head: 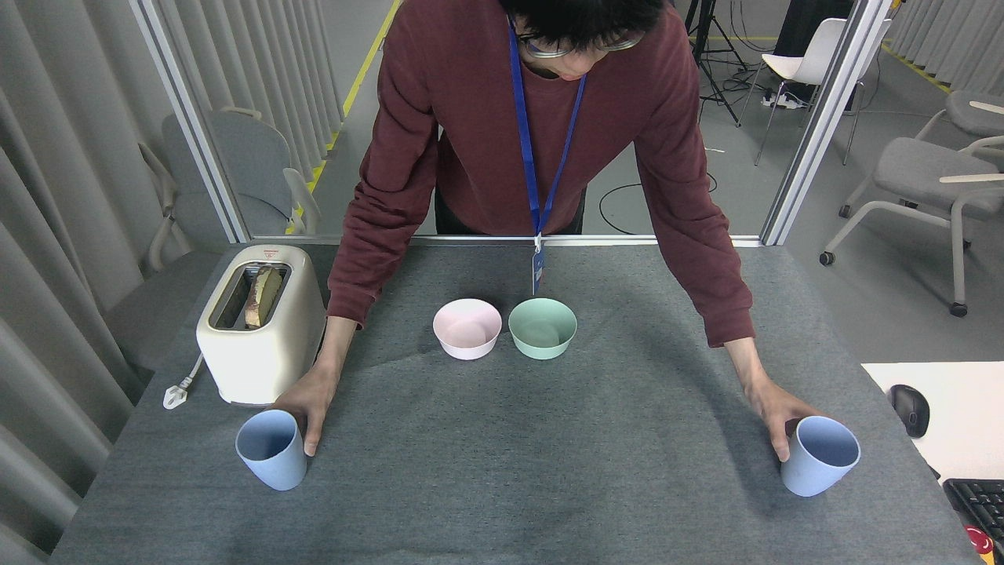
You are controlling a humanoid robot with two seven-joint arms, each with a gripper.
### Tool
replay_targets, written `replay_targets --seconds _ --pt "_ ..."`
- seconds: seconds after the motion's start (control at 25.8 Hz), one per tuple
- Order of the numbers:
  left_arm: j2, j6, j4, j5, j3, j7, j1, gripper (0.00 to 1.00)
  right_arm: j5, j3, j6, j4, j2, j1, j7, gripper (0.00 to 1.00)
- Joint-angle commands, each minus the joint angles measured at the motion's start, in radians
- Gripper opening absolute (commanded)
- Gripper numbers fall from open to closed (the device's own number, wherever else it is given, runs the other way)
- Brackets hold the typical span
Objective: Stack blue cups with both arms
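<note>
- At the far left of the gray table (502,486), we see a white plug (174,395) on a cord. It lies just beside the toaster.
- The cream toaster (263,333) stands at the back left. A slice of bread (263,296) sticks up out of its slot.
- Just in front of the toaster stands one blue cup (271,449). It is upright (open side up) and near the left front of the table.
- A person's hand (308,408) is wrapped around the back and side of that cup, touching it.
- In the middle, farther back, sit two bowls. The pink bowl (467,328) is on the left and the green bowl (542,328) is on the right. They are just beside each other, and we cannot tell if they touch.
- The person (486,118) in a dark red top leans over the far edge of the table, with a blue strap and a badge (538,267) hanging down over the bowls.
- The person's other hand (776,414) holds the second blue cup (818,455) near the right front of the table. This cup is upright too.
- The two cups are well apart, one at each side, not stacked.
- At the far right is a white desk (965,424) with a black mouse (910,410) and a black keyboard (979,502).
- Our own two claws do not show at all, so we cannot say if they are apart or together.
</note>
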Motion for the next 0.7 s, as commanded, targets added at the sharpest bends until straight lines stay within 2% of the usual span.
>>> replay_targets --seconds 0.0,0.31,0.66 --pt "-0.001 -0.002 0.003 0.004 -0.001 0.001 -0.001 1.00 0.000 -0.001 0.000 0.000 0.000 0.001 0.000 1.00" --pt "-0.002 -0.001 0.004 0.037 0.000 0.001 -0.005 1.00 0.000 0.003 0.002 0.000 0.001 0.001 0.000 1.00" --pt "0.010 -0.002 0.044 0.063 -0.001 -0.004 -0.091 1.00 0.000 0.005 0.003 0.000 0.003 0.001 0.000 1.00"
